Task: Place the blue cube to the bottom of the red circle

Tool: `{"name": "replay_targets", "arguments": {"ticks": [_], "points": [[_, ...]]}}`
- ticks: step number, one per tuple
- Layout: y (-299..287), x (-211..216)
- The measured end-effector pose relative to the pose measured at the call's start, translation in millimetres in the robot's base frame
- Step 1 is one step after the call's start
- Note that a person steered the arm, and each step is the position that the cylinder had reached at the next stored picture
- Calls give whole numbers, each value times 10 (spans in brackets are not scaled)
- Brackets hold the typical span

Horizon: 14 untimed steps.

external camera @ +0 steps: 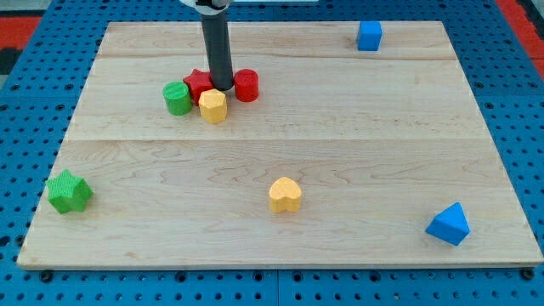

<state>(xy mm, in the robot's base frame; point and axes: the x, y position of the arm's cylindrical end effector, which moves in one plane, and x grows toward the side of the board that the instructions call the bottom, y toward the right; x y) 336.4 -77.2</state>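
The blue cube (369,36) sits near the view's top right of the wooden board (280,144). The red circle (246,85) stands at the upper left of centre, in a cluster with a red star (197,83), a green cylinder (178,98) and a yellow hexagon (213,106). My tip (222,88) stands inside that cluster, just left of the red circle, right of the red star and above the yellow hexagon. The tip is far to the left of the blue cube.
A green star (69,191) lies at the lower left edge. A yellow heart (286,195) lies below centre. A blue triangle (449,224) lies at the lower right. A blue pegboard (34,102) surrounds the board.
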Motion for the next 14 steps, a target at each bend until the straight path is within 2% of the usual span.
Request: {"name": "replay_targets", "arguments": {"ticks": [1,2,3,4,5,6,7,8,10,12,13,14], "points": [[213,-375],[509,-184],[233,-129],[1253,-216],[2375,-94],[3329,-399],[3182,-1168],[2593,-1442],[1598,-251],[1554,-922],[2270,-499],[1999,-132]]}}
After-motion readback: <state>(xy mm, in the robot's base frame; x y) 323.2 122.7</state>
